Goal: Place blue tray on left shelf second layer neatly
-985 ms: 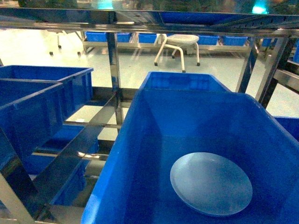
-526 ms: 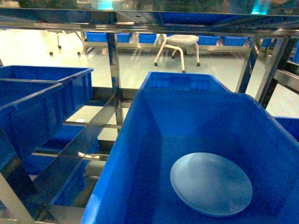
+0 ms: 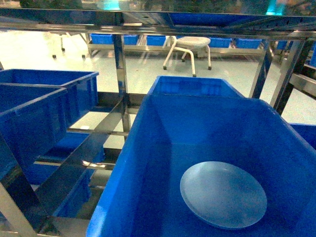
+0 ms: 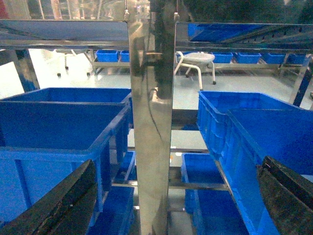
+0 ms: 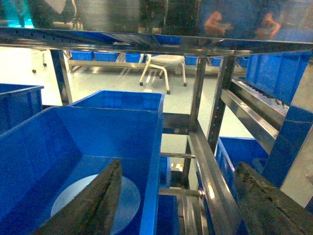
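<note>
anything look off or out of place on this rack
Nothing is spilled or visibly damaged. One oddity: a pale blue round plastic tray lies flat and alone on the floor of a deep dark-blue plastic bin, off-centre toward its right wall. Neither gripper touches it.

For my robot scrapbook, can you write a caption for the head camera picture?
A pale blue tray lies flat inside a deep blue crate on a shiny steel rack.
</note>
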